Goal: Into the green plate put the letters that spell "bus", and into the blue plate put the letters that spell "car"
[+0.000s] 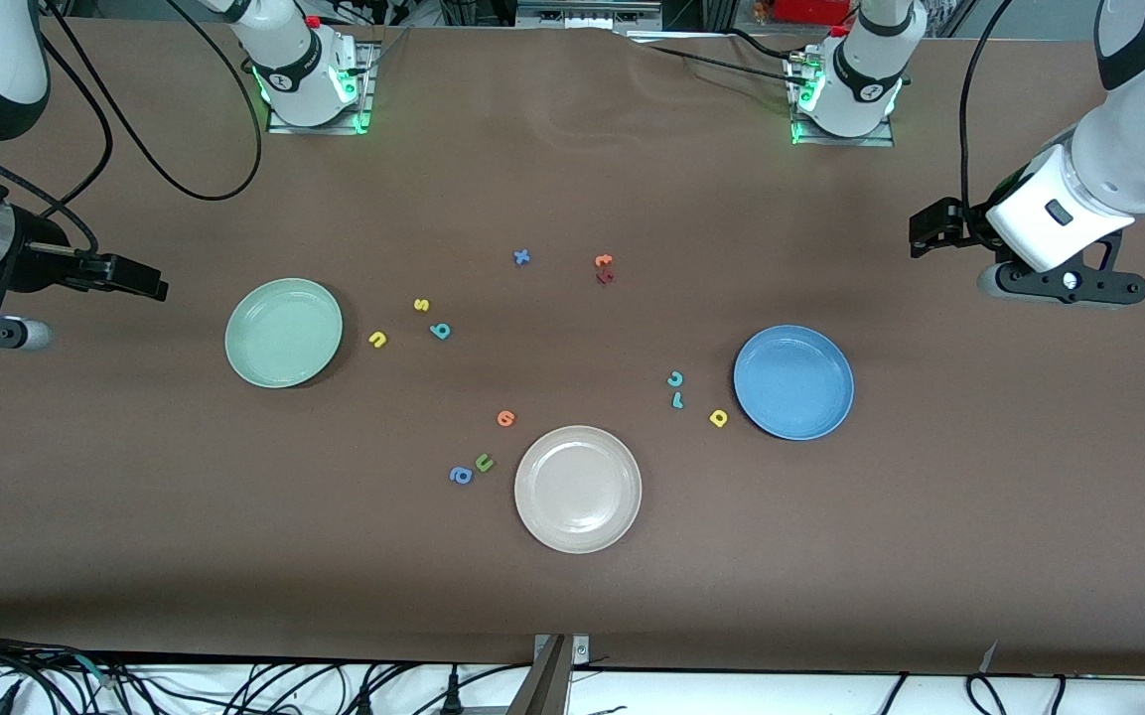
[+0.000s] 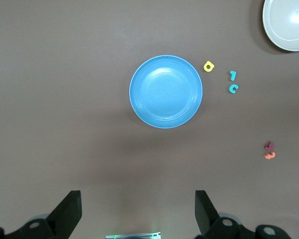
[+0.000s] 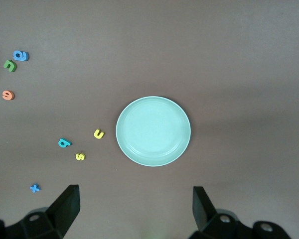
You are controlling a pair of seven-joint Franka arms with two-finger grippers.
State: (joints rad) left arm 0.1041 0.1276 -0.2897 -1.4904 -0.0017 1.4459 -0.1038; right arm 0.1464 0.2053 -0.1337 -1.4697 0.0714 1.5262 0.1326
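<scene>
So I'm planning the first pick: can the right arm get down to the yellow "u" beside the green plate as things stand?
Probably yes. The yellow "u" lies flat and apart from the green plate, nothing on it, and the right gripper hangs with jaws open at that end of the table.

Even overhead light, soft shadows, sharp focus, faint plate sheen
</scene>
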